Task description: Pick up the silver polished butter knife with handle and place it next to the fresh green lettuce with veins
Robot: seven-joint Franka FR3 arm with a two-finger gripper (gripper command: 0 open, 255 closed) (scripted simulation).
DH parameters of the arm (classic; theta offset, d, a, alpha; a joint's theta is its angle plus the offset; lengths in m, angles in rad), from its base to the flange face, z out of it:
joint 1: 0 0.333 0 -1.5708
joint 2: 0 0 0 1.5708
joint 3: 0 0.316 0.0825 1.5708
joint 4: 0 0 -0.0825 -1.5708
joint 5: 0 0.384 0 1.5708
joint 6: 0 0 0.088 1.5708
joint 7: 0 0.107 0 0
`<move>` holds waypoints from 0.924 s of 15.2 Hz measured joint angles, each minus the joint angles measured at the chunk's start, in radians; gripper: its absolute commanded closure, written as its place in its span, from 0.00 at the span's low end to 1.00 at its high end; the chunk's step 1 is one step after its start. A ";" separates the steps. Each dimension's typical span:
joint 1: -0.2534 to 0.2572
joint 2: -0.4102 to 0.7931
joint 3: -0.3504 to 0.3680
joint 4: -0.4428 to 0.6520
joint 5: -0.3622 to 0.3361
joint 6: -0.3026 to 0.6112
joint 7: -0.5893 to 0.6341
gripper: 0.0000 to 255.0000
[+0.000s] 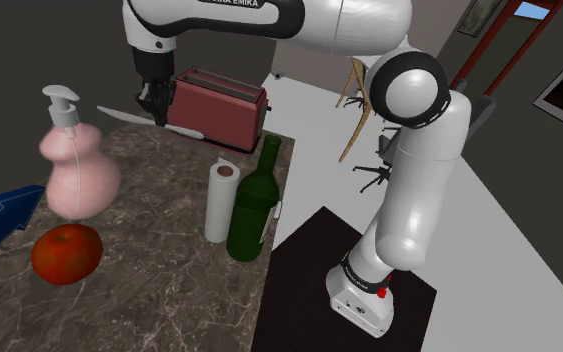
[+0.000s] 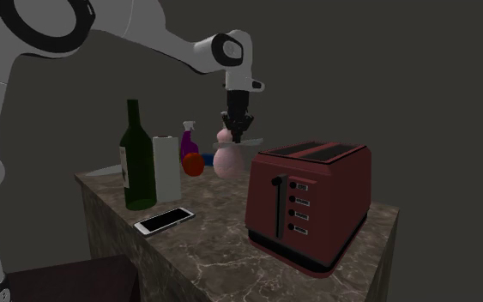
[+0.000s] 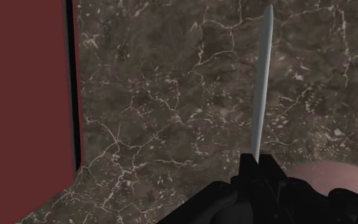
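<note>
My black gripper [image 1: 151,103] is shut on the silver butter knife [image 1: 117,112], holding it level above the dark marble countertop [image 1: 159,290] just beside the red toaster [image 1: 219,105]. In the wrist view the thin grey blade [image 3: 262,83] sticks out from between the fingers [image 3: 258,164], with the counter [image 3: 165,108] below it. In the second exterior view the gripper [image 2: 235,130] hangs over the back of the counter, above the pink soap dispenser [image 2: 228,160].
On the counter stand a pink soap dispenser [image 1: 77,170], a tomato [image 1: 66,253], a white paper roll [image 1: 221,200] and a dark green bottle [image 1: 254,205]. A phone [image 2: 164,220] lies near the bottle [image 2: 136,159]. A purple spray bottle [image 2: 188,140] stands farther back. The toaster [image 3: 21,95] is close beside the gripper.
</note>
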 measured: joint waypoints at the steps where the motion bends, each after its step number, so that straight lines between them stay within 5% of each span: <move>1: 0.002 0.001 0.001 0.016 0.000 -0.015 0.001 1.00; 14: 0.115 -0.154 0.090 -0.176 0.042 0.024 0.208 1.00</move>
